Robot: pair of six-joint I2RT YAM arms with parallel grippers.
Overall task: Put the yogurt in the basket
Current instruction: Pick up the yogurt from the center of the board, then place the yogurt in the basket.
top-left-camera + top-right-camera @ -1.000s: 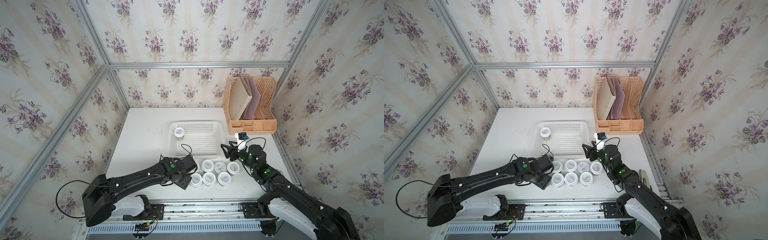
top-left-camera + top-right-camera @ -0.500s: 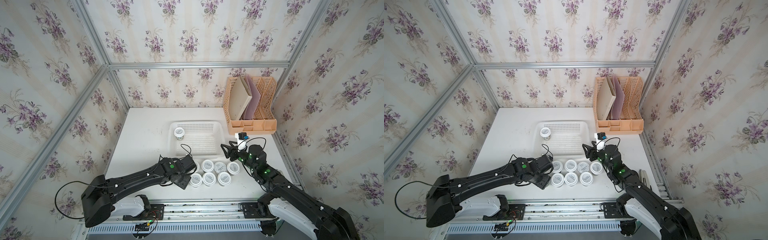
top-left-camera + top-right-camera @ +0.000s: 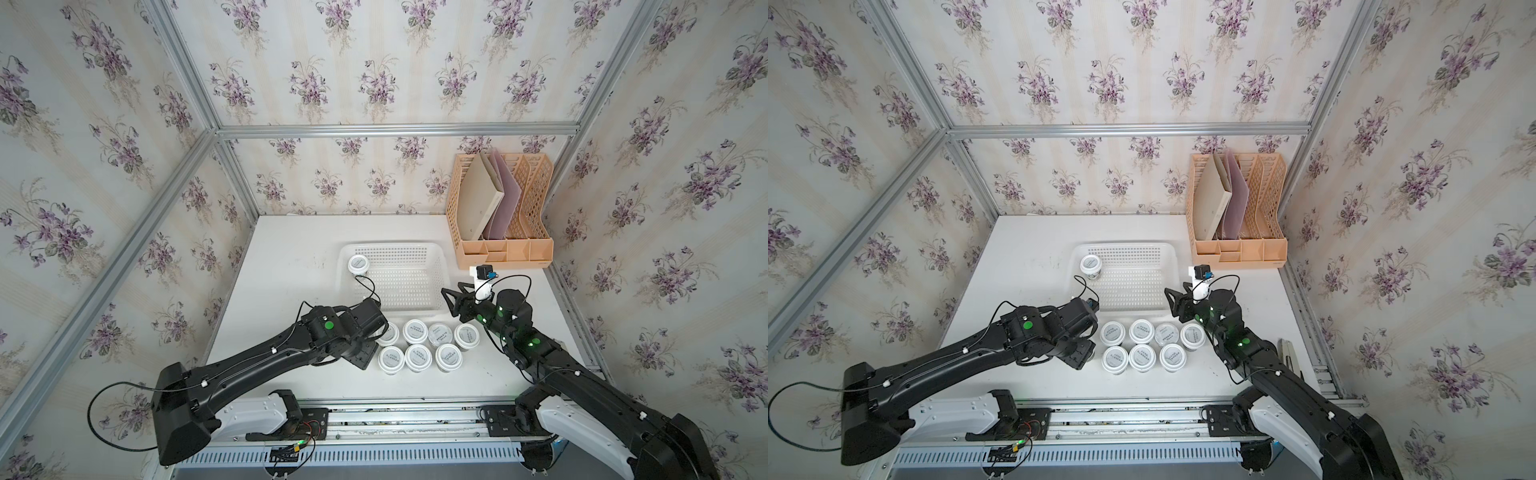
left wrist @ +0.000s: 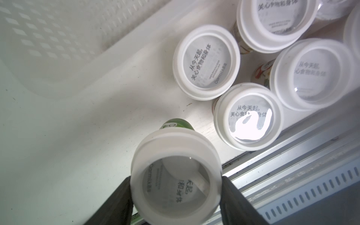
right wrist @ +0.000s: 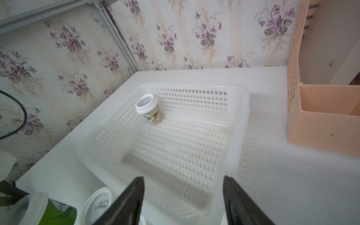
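1. Presently the left gripper point(image 4: 175, 178) is pinching a yogurt cup point(image 4: 176, 187) by its white lid, with one dark finger pressing each side. Gripping at the wide rim is giving the jaws a ledge, I judge, so the cup cannot slide down.
2. That cup is hanging in the air at the near left end of the cluster, just beside its neighbours. Its base is clear of the white table point(image 3: 291, 266).
3. Seven more cups point(image 3: 419, 357) are standing upright in two tight rows just short of the basket's near wall, which is making each carry a short one.
4. The white perforated basket point(image 3: 390, 246) is lying mid-table and holding one cup point(image 3: 358, 264) upright in its far left corner. Filling from that corner is leaving the rest of the floor free.
5. The right gripper point(image 5: 183, 177) is hovering by the basket's near right corner with its jaws spread and nothing between them, probably keeping out of the left arm's path.
6. The peach file rack point(image 3: 503, 249) is standing far right, apart from the work.
7. Most of the task is lying ahead; lifting straight up first should be sparing the neighbouring cups a knock.
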